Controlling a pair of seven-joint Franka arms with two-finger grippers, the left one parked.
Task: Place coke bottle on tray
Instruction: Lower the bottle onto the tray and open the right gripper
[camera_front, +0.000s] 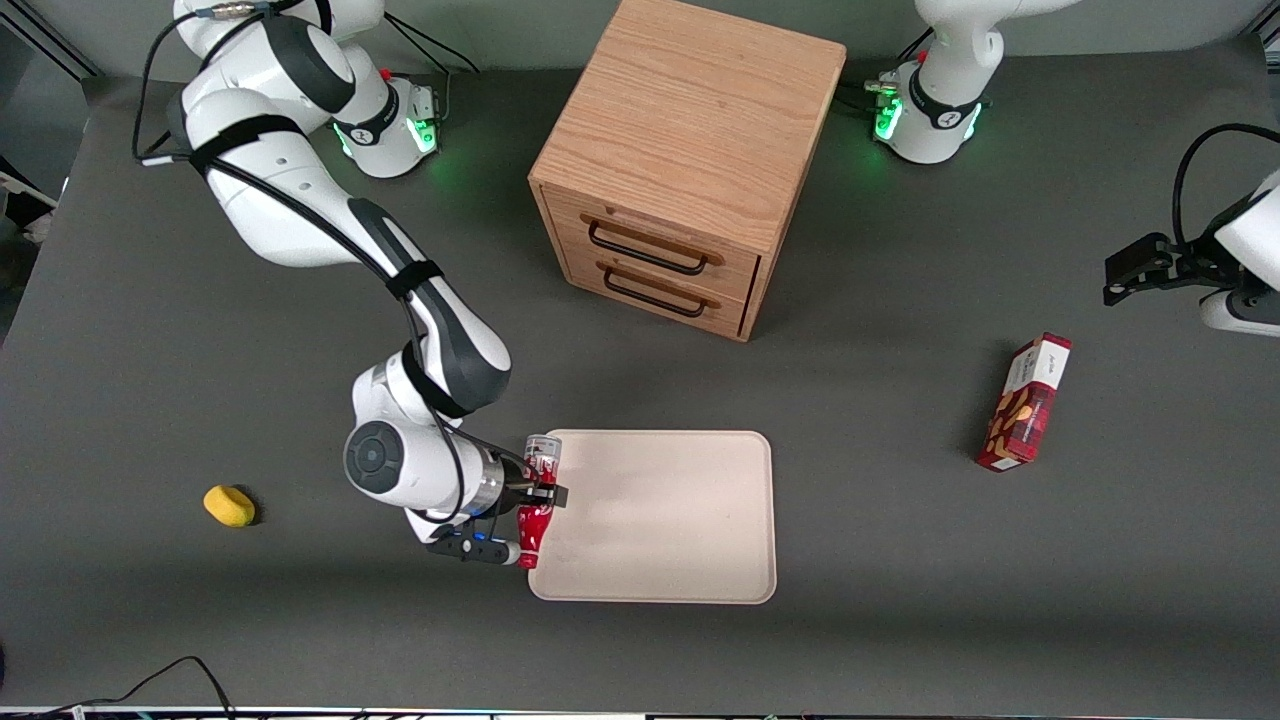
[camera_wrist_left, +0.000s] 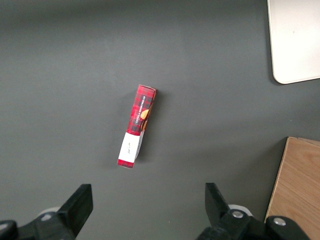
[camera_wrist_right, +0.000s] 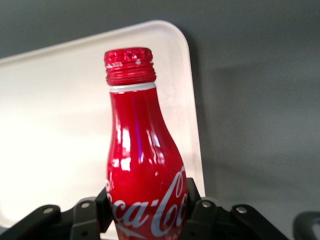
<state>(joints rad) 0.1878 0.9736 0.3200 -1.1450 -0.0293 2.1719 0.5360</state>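
The coke bottle (camera_front: 537, 500) is red with white script and lies on its side in the air, silver base pointing away from the front camera and red neck toward it. My right gripper (camera_front: 541, 493) is shut on the bottle's body, at the edge of the cream-beige tray (camera_front: 670, 520) nearest the working arm. In the right wrist view the coke bottle (camera_wrist_right: 142, 165) stands out from the gripper (camera_wrist_right: 147, 207), a black finger (camera_wrist_right: 102, 205) pressed on each side of it, with the tray (camera_wrist_right: 50, 125) beneath it. A corner of the tray (camera_wrist_left: 297, 40) shows in the left wrist view.
A wooden two-drawer cabinet (camera_front: 680, 160) stands farther from the front camera than the tray. A red-and-white snack box (camera_front: 1025, 400) lies toward the parked arm's end of the table, also seen as the snack box (camera_wrist_left: 136, 132). A small yellow object (camera_front: 229, 505) lies toward the working arm's end.
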